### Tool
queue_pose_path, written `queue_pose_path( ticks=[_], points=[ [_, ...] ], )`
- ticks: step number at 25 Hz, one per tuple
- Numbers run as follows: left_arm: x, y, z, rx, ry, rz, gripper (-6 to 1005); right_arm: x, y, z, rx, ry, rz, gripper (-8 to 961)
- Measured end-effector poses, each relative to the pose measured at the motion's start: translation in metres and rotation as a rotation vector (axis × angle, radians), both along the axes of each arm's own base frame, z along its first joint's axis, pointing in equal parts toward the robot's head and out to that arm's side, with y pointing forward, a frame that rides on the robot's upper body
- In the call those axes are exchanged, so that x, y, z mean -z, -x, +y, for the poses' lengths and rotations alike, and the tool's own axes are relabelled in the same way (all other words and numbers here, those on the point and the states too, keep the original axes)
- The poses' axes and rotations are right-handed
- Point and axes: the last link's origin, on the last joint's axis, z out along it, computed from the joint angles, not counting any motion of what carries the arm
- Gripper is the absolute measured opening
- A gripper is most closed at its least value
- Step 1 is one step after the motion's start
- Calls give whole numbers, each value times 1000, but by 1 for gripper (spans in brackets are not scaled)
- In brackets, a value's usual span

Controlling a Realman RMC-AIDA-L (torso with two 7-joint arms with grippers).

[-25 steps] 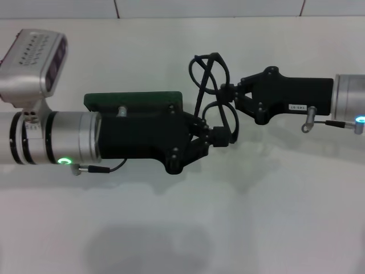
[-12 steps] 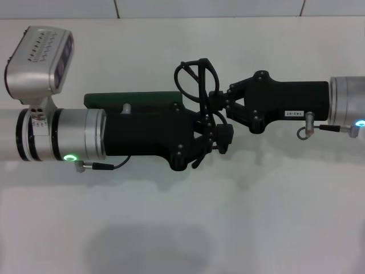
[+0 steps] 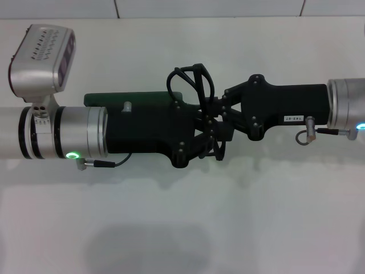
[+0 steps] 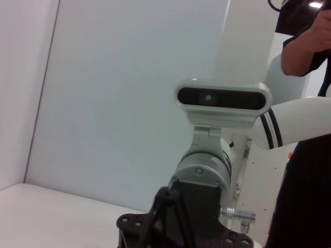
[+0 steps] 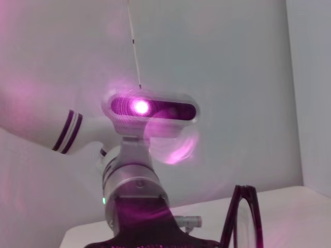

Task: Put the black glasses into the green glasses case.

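Both black grippers, left (image 3: pixel 212 140) and right (image 3: pixel 215 109), have met just right of the dark green oblong case (image 3: pixel 132 98), the thin black wire glasses (image 3: pixel 190 85) clamped between them, edging toward it; jaw states unclear.

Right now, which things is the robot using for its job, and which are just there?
For the job:
- black glasses, held up between the two arms
- green glasses case, mostly hidden behind the left arm
- left gripper
- right gripper

Just there:
- white table
- person standing behind
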Motion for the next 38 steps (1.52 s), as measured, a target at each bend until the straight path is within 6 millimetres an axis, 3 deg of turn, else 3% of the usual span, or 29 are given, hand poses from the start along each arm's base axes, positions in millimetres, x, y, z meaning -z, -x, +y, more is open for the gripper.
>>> queue_pose_path(
  ticks=[16,22,29,38],
  points=[
    [-4,9,-7,-16,9,-5,-2,-4,0,9,20,-54,-10,63],
    [-15,46,-17,-107,-26,63,-1,-1,11,23,-37,-118,-82,64],
    [-37,99,-35,-248,-103,166,-1,16,48,35,-202,-175,-209,65],
    [-48,119,-56,-294,-88,174,-1,49,72,36,-354,-236,-373,66]
  ],
)
